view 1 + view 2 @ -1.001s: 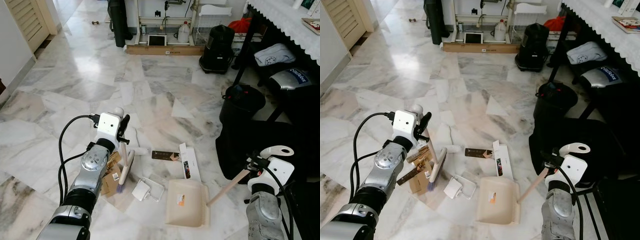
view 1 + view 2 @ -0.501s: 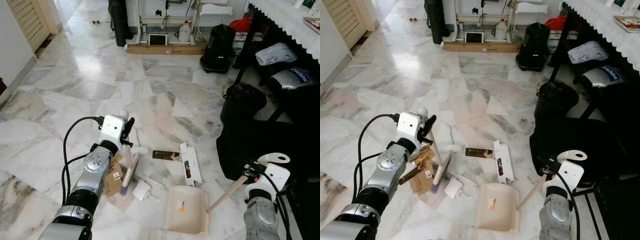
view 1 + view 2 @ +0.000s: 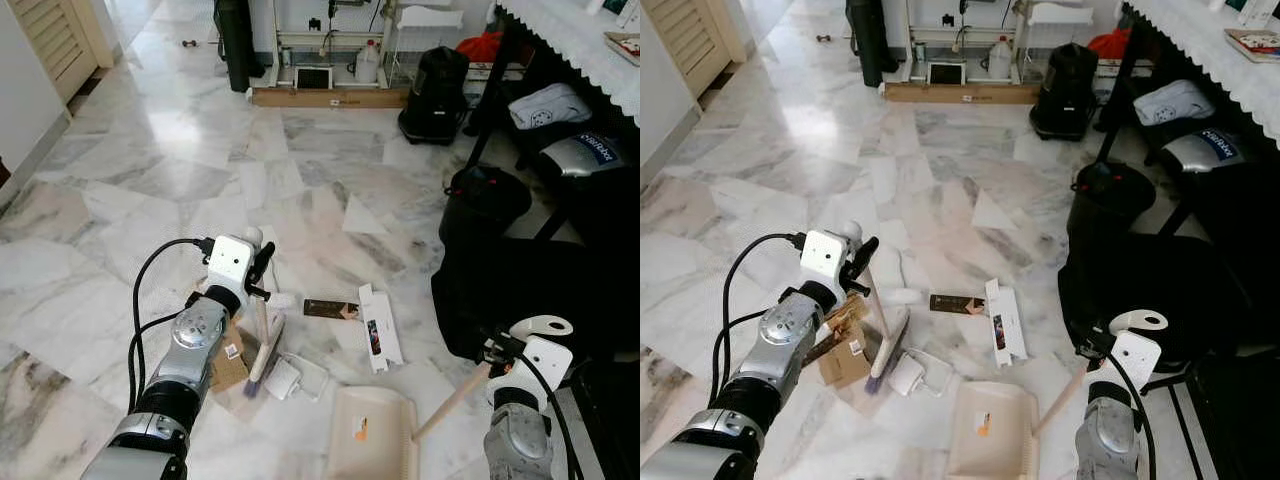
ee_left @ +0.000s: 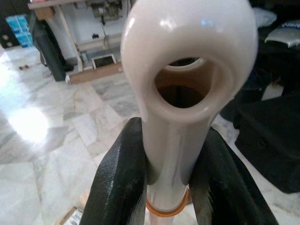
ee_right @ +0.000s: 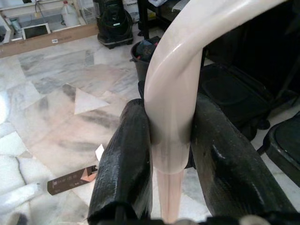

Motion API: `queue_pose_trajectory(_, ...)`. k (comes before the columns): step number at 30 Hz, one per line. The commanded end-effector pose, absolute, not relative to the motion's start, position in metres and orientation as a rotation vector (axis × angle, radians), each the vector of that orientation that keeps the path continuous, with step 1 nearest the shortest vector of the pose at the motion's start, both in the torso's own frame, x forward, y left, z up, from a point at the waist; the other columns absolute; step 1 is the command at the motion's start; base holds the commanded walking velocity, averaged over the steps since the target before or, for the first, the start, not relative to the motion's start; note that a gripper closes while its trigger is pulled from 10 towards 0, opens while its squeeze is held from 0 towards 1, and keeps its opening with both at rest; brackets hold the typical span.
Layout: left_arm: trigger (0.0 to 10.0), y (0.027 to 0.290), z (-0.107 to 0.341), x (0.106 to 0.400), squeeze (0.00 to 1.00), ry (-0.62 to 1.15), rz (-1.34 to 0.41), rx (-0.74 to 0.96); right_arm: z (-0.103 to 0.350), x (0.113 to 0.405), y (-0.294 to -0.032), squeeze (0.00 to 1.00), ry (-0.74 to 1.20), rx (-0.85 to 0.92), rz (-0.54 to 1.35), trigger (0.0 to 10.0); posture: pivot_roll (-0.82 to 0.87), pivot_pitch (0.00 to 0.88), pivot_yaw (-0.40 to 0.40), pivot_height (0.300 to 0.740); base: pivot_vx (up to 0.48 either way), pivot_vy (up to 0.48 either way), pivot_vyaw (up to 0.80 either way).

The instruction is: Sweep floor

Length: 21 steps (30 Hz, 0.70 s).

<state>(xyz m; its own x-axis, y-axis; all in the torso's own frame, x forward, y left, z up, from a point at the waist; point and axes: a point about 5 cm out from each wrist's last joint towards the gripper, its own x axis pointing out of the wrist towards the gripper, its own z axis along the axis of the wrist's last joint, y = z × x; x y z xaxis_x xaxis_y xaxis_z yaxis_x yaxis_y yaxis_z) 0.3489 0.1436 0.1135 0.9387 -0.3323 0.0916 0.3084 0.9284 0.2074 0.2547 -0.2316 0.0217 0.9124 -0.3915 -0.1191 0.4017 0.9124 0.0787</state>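
Our left gripper (image 3: 262, 285) clamps the brush (image 3: 263, 345); right gripper (image 3: 492, 352) clamps the dustpan (image 3: 372, 440); litter (image 3: 297, 378) lies between, nearer the brush.

Both eye views are looking forward and down from the head, sharing the marble floor (image 3: 330, 170) and its litter. Each wrist camera is peering very closely along its own fingers, facing the same floor beyond.
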Motion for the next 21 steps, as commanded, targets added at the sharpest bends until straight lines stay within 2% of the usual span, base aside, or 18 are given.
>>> queue_pose_trajectory(1,10.0,0.139,0.12,0.352,0.0,-0.157,-0.346,0.211,0.024,0.255,-0.232,0.0,0.079,0.104,-0.42,10.0,0.01,0.134,-0.028,0.74,0.0,0.0,0.0)
queue_pose_trajectory(11,10.0,0.14,0.101,0.345,0.0,-0.085,-0.352,0.213,0.024,0.254,-0.232,0.0,0.079,0.105,-0.417,10.0,0.01,0.141,-0.03,0.74,0.0,0.0,0.0)
queue_pose_trajectory(21,10.0,0.144,0.094,0.345,0.0,-0.008,-0.376,0.133,0.023,0.255,-0.232,0.0,0.089,0.105,-0.413,10.0,0.02,0.145,-0.031,0.74,0.0,0.0,0.0)
